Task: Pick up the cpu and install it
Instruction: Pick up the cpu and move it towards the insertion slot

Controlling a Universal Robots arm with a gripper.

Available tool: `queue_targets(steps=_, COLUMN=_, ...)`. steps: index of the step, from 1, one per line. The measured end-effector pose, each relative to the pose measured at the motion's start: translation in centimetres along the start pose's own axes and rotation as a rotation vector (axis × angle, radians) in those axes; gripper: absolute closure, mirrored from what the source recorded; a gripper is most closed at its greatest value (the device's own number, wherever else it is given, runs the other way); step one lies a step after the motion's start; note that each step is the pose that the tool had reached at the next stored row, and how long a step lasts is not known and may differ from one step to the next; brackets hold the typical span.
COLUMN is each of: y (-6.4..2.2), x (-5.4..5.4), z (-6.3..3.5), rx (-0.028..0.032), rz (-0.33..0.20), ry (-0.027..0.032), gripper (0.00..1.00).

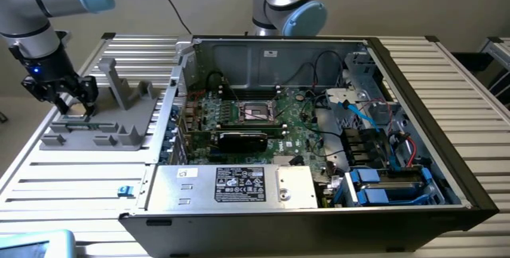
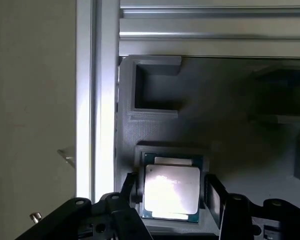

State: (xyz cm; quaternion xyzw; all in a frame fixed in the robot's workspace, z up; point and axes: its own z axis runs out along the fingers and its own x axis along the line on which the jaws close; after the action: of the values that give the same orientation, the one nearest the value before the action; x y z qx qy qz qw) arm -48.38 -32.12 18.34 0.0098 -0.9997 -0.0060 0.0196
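OK, end effector [image 1: 76, 111] is low over the grey fixture [image 1: 111, 125] on the slatted table [image 1: 71, 177]. The wrist view has the cpu [image 2: 171, 192] directly beneath the end effector [image 2: 172, 190], lying flat in its fixture [image 2: 155, 117] pocket, silver top up. Can't tell if the end effector is clamped on the cpu or released. The open PC case [image 1: 319, 49] is well apart from the end effector, toward the exterior view's right, and its socket [image 1: 259, 112] shows a dark centre.
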Motion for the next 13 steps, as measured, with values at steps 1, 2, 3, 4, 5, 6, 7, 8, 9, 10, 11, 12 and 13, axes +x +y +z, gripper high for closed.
queue_targets(steps=1, y=0.0, x=0.0, z=0.0, rx=-0.0008, rz=0.001, ry=0.0005, gripper=0.34)
queue_targets(steps=2, y=0.0, x=0.01, z=0.0, rx=-0.0013, rz=0.002, ry=0.0008, gripper=0.34)
queue_targets(steps=3, y=-0.01, x=0.01, z=0.0, rx=-0.002, rz=0.002, ry=0.001, gripper=0.34)
queue_targets(steps=4, y=-0.01, x=0.0, z=0.0, rx=-0.0029, rz=0.003, ry=0.0009, gripper=0.34)
queue_targets(steps=5, y=-0.01, x=0.0, z=0.0, rx=-0.0038, rz=0.003, ry=0.0009, gripper=0.34)
queue_targets(steps=6, y=-0.01, x=0.0, z=0.0, rx=-0.0048, rz=0.003, ry=0.0008, gripper=0.34)
queue_targets(steps=7, y=-0.01, x=0.0, z=0.0, rx=-0.0051, rz=0.004, ry=0.0009, gripper=0.36)
queue_targets(steps=8, y=-0.01, x=0.0, z=0.0, rx=-0.0052, rz=0.004, ry=0.0008, gripper=0.43)
queue_targets(steps=9, y=-0.01, x=0.0, z=0.0, rx=-0.0053, rz=0.004, ry=0.0008, gripper=0.43)
queue_targets(steps=10, y=-0.01, x=0.0, z=0.0, rx=-0.0053, rz=0.004, ry=0.0009, gripper=0.44)
queue_targets(steps=11, y=-0.01, x=0.0, z=0.0, rx=-0.0053, rz=0.004, ry=0.0008, gripper=0.44)
queue_targets(steps=12, y=-0.01, x=0.0, z=-0.03, rx=-0.0053, rz=0.004, ry=0.0007, gripper=0.44)
queue_targets(steps=13, y=-0.01, x=0.01, z=-0.11, rx=-0.0053, rz=0.004, ry=0.0011, gripper=0.44)
